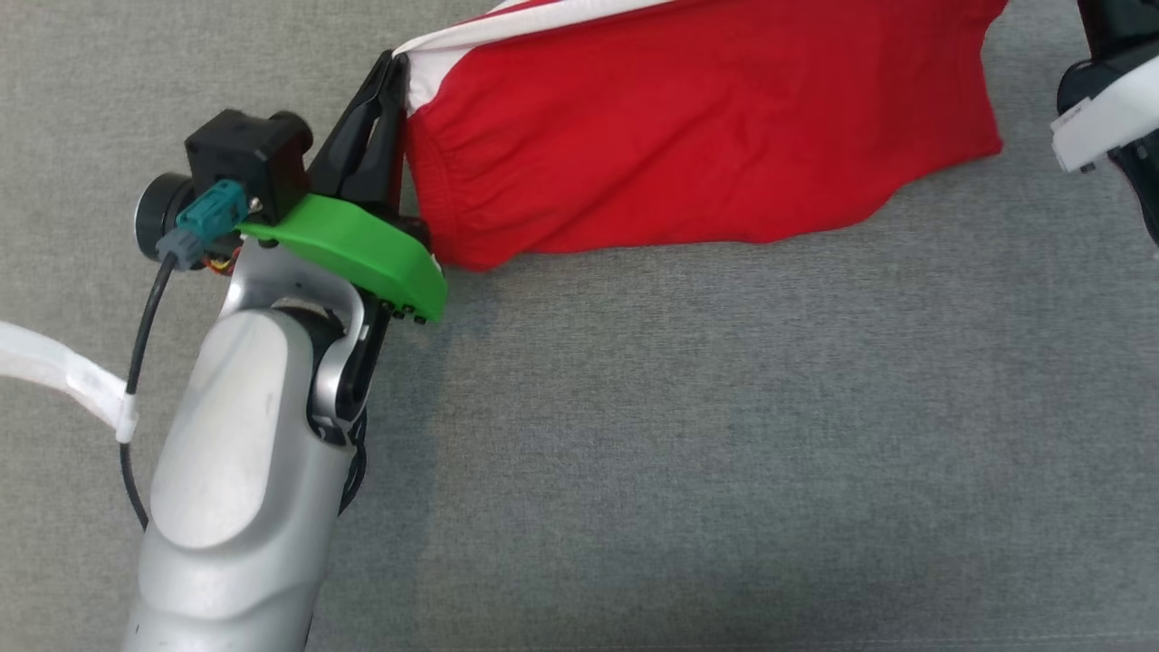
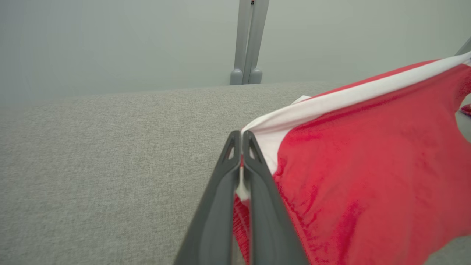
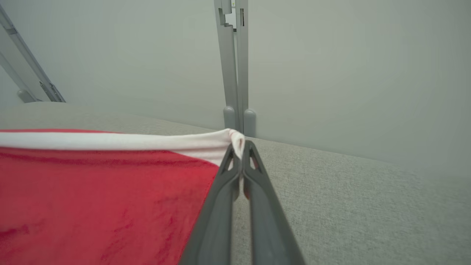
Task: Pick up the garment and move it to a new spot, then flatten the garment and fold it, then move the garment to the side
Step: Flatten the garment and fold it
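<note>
The garment [image 1: 688, 127] is red with a white band along its upper edge, and it hangs stretched between my two grippers above the grey fabric surface [image 1: 724, 435]. My left gripper [image 1: 391, 77] is shut on the garment's left corner, where the white band meets the red cloth. In the left wrist view the gripper [image 2: 241, 138] pinches that corner of the garment [image 2: 368, 165], with cloth showing between the fingers. In the right wrist view my right gripper [image 3: 239, 147] is shut on the opposite white corner of the garment [image 3: 103, 191]. Part of the right arm [image 1: 1109, 100] shows at the head view's top right.
A grey wall with a vertical metal post [image 2: 248, 40] stands behind the surface's far edge; the post [image 3: 235, 62] also appears in the right wrist view. A slanted metal strut [image 3: 29, 70] rises at the left. A white strap [image 1: 63, 371] and black cable run beside my left forearm.
</note>
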`<state>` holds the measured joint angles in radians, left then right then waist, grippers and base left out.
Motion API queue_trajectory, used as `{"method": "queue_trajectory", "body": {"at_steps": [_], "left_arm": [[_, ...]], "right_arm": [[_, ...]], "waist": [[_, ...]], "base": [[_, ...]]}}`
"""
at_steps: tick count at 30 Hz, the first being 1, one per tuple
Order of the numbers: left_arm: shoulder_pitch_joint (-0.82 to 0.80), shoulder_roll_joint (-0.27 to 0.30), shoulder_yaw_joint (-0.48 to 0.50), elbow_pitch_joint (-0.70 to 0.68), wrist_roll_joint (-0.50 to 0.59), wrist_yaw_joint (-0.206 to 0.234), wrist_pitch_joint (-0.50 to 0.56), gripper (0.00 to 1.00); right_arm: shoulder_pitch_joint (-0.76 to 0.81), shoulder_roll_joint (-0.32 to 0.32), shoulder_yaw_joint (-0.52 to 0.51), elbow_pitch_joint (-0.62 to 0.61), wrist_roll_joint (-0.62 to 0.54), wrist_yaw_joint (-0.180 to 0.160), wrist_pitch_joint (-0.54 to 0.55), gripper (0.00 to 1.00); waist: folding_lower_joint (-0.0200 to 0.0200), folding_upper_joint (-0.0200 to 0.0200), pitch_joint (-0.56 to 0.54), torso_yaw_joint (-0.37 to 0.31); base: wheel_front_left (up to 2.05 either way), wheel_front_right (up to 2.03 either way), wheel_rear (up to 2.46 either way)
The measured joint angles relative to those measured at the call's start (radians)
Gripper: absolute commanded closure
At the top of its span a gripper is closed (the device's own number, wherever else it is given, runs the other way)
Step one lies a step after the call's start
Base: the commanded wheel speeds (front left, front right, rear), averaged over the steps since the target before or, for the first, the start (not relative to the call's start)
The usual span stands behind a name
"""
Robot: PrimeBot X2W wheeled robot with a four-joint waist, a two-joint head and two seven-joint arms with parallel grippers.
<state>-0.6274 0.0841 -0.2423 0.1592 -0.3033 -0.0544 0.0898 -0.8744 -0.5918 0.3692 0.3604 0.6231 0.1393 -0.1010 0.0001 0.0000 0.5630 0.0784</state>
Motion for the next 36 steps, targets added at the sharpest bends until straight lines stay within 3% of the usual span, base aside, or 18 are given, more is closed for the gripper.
{"method": "queue_trajectory", "body": {"at_steps": [2,11,12,13,14,15,23,28,36], "left_arm": [[-0.055,-0.015,-0.014,0.067,-0.013,-0.007,-0.018,1.0],[-0.166,-0.028,-0.043,0.238,-0.056,-0.026,-0.062,1.0],[-0.174,-0.028,-0.049,0.252,-0.062,-0.032,-0.07,0.64],[-0.182,-0.029,-0.054,0.264,-0.067,-0.034,-0.084,0.07],[-0.188,-0.029,-0.059,0.274,-0.067,-0.035,-0.089,0.0],[-0.191,-0.03,-0.062,0.286,-0.071,-0.038,-0.1,0.0],[-0.165,-0.027,-0.053,0.3,-0.062,0.0,-0.269,0.0],[-0.119,-0.009,-0.018,0.254,-0.033,0.061,-0.336,0.0],[0.007,0.026,0.065,0.079,0.03,0.145,-0.351,0.0]], "right_arm": [[-0.093,-0.006,0.061,0.098,0.026,0.0,0.003,1.0],[-0.273,0.008,0.236,0.293,0.083,-0.006,-0.026,1.0],[-0.284,0.008,0.257,0.307,0.091,-0.006,-0.036,1.0],[-0.294,0.01,0.276,0.32,0.095,-0.006,-0.045,0.69],[-0.3,0.011,0.288,0.331,0.1,-0.007,-0.06,0.15],[-0.306,0.012,0.3,0.34,0.102,-0.007,-0.082,0.0],[-0.278,0.012,0.32,0.33,0.099,-0.008,-0.157,0.0],[-0.171,0.027,0.135,0.162,0.011,-0.008,-0.162,0.0],[0.137,0.142,-0.117,-0.09,-0.154,-0.008,-0.162,0.0]], "waist": [[0.0,0.0,0.022,0.033],[0.0,0.0,0.081,0.09],[0.0,0.0,0.086,0.093],[0.0001,0.0,0.09,0.096],[0.0,0.0,0.092,0.097],[0.0001,0.0,0.094,0.098],[0.0,0.0,0.066,0.076],[0.0,0.0,0.043,0.044],[0.0,0.0,-0.011,-0.02]], "base": [[0.0,0.0,0.0],[0.0,0.0,0.0],[0.0,0.0,0.0],[0.0,0.0,0.0],[0.0,0.0,0.0],[0.0,0.0,0.0],[0.0,0.0,0.0],[0.0,0.0,0.0],[0.0,0.0,0.0]]}}
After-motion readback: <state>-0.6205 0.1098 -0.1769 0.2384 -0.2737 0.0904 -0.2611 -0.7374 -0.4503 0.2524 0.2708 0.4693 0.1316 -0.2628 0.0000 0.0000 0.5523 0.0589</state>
